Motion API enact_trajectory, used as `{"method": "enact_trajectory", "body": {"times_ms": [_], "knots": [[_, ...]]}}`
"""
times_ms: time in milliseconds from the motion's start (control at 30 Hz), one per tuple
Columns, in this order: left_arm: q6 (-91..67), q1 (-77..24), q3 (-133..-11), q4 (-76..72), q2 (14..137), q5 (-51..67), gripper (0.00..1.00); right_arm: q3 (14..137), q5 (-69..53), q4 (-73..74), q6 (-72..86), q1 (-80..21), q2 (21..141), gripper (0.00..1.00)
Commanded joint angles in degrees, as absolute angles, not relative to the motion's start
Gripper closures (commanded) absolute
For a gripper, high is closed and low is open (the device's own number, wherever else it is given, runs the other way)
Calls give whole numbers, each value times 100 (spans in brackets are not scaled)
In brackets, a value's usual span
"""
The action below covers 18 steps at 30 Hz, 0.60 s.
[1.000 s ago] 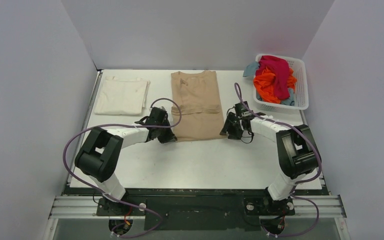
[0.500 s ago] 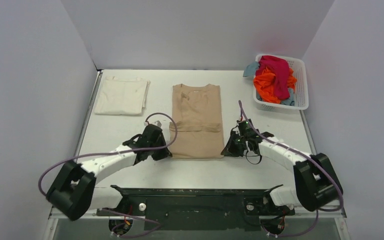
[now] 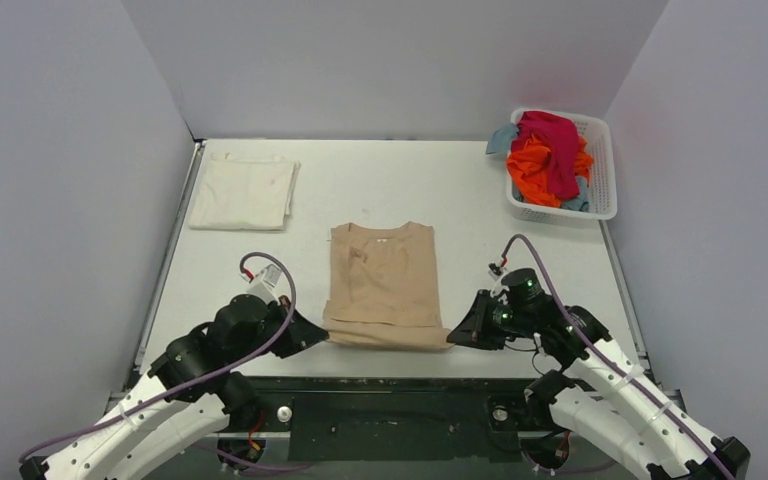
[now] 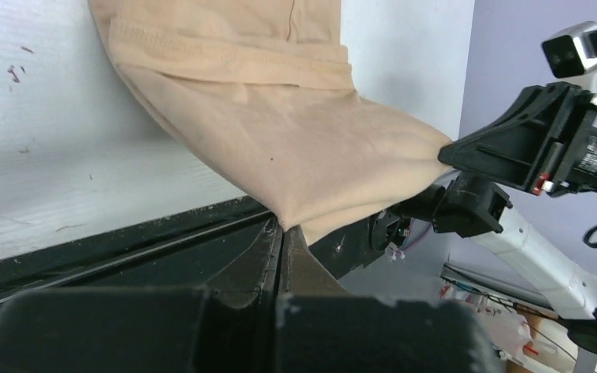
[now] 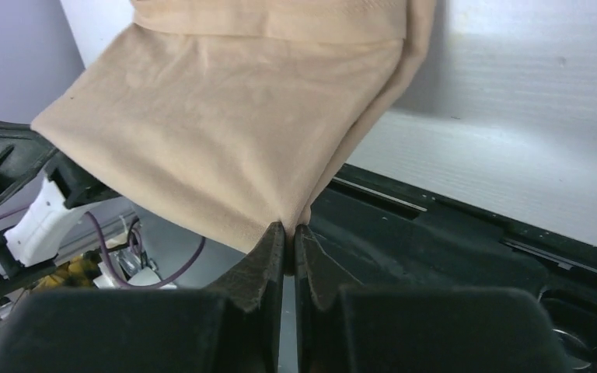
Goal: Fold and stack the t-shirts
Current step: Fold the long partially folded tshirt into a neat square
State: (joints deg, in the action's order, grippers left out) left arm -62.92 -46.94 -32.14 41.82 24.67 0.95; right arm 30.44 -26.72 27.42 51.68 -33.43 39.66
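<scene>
Teal t-shirt (image 3: 501,138) mostly under orange t-shirt (image 3: 537,160)

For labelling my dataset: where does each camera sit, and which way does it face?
Top external: above, behind the bases, looking down on the table; left gripper and right gripper show.
Left wrist: on the left arm, looking along its shut fingers toward the right gripper.
Right wrist: mirrored, facing the left gripper.
Shared: the tan t-shirt, pinched by both.

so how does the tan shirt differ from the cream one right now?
The tan shirt is pinched at both near corners, by the left pincer and right pincer; the cream shirt is untouched. The tan one's near hem is lifted off the table; the cream one lies flat at far left. Tan is longer, neck showing; cream is a compact rectangle. Both are folded.
</scene>
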Motion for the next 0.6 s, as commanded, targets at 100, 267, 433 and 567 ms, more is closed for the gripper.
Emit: {"method": "enact_trajectory", "body": {"times_ms": [100, 267, 433, 567], "knots": [[-5490, -4608, -4400, 3963, 3635, -1523, 100, 4670, -2106, 3115, 4650, -2990, 5064, 100], [-4656, -3522, -4838, 2809, 4799, -901, 100, 5402, -2102, 2663, 4375, -2392, 5892, 100], [-4237, -2331, -5164, 2124, 5817, 359, 100, 6183, -2283, 2416, 4154, -2071, 6984, 100], [-4104, -1952, -5427, 1804, 6547, 727, 100, 6629, -2488, 2159, 4150, -1958, 7825, 100]]}}
